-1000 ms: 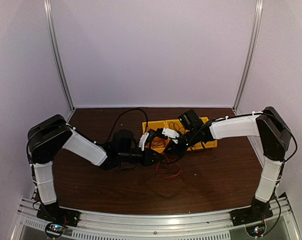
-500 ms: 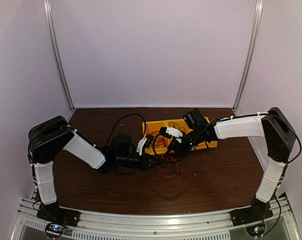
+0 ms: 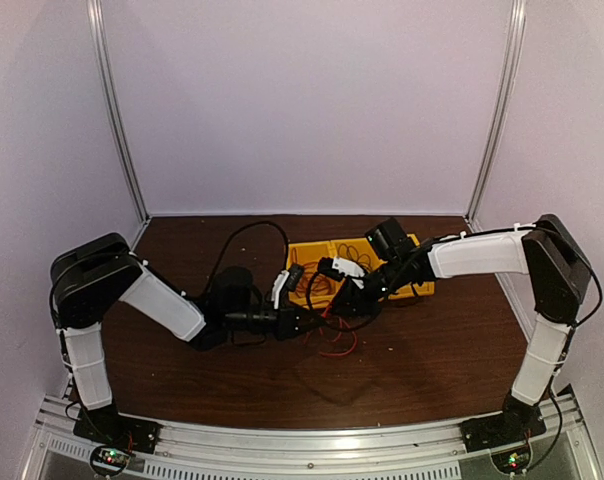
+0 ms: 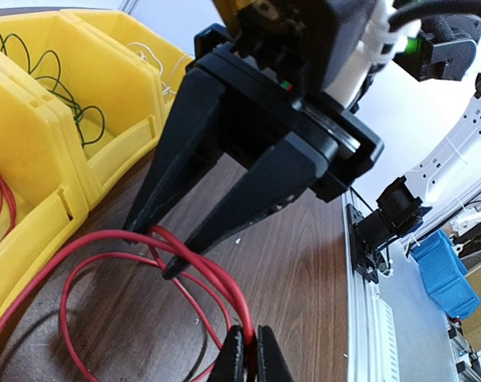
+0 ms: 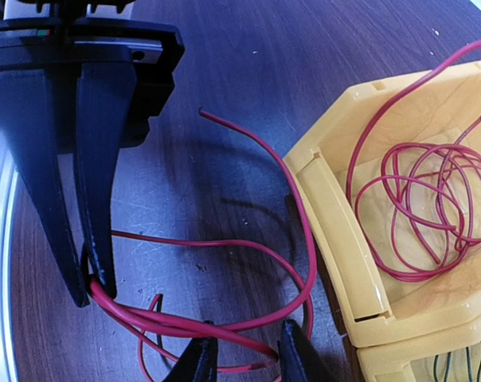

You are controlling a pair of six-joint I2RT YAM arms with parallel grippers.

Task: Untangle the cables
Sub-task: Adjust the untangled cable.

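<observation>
The red cable (image 5: 149, 318) is the one I'm working: part of it lies coiled inside the yellow bin (image 5: 336, 231), and the rest spills over the bin's near wall in loose loops onto the table (image 5: 248, 79) just beside it. The black cable (image 4: 61, 76) sits in its own compartment of the bin, and the white cable (image 4: 149, 56) shows faintly in the compartment beyond that. Neither one touches the red loops, as far as I can see.

My left claw (image 4: 247, 354) is pinched tight on a bundle of several red strands just outside the bin, low over the wood. That is my anchor, so the loops can't slide around while the other claw does its work.

My right claw (image 5: 248, 338) comes in from the bin side, nose to nose with the left. Its jaws stand part-way apart, with red strands running between the fingers and nothing clamped. I read this as lining up: close enough to the anchor to pick one strand out of the bundle.

The risk, as I see it, is closing on two strands at once, or hauling the coil out of the bin and knotting it. So I'd want to close on a single strand only, then draw away from the bin slowly.
</observation>
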